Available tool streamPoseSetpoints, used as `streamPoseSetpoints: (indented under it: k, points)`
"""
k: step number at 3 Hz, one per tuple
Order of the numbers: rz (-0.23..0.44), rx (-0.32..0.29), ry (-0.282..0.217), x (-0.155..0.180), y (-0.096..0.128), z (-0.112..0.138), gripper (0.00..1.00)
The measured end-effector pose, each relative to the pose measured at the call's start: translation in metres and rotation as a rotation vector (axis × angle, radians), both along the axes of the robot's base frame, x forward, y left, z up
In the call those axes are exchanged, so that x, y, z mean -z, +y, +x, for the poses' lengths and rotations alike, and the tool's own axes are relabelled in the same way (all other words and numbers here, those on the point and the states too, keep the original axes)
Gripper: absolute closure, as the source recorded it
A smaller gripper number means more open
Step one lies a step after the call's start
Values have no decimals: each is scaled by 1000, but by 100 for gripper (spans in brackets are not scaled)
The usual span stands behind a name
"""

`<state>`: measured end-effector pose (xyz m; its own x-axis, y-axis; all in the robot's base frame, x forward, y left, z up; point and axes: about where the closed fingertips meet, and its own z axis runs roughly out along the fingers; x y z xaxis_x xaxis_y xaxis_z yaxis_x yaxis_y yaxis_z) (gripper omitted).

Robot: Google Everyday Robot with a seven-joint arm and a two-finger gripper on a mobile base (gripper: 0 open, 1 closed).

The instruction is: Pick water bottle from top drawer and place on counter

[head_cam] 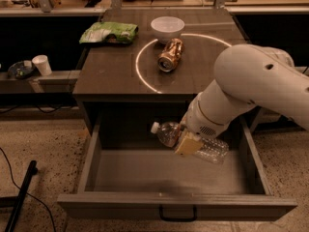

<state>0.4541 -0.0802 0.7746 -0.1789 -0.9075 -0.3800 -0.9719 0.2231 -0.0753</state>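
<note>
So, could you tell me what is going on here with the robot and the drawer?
The robot's arm reaches into the open top drawer, and its pincer is shut on the middle of the water bottle. The bottle is held sideways, white cap pointing left, and appears to hang above the drawer floor. It is not yet on the counter, where a copper can lies on its side near a white bowl and a green bag.

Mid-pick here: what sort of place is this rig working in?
Probably a robotics lab, not a home: a glowing white circle marks the counter, workbenches stand behind, cables trail on the floor. The claw holds the water bottle above the top drawer.
</note>
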Motion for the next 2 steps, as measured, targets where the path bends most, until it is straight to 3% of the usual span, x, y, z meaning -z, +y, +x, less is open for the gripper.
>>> streamPoseSetpoints:
  k: [2]
  points:
    - [31, -22, -23, -15, -9, 4, 100]
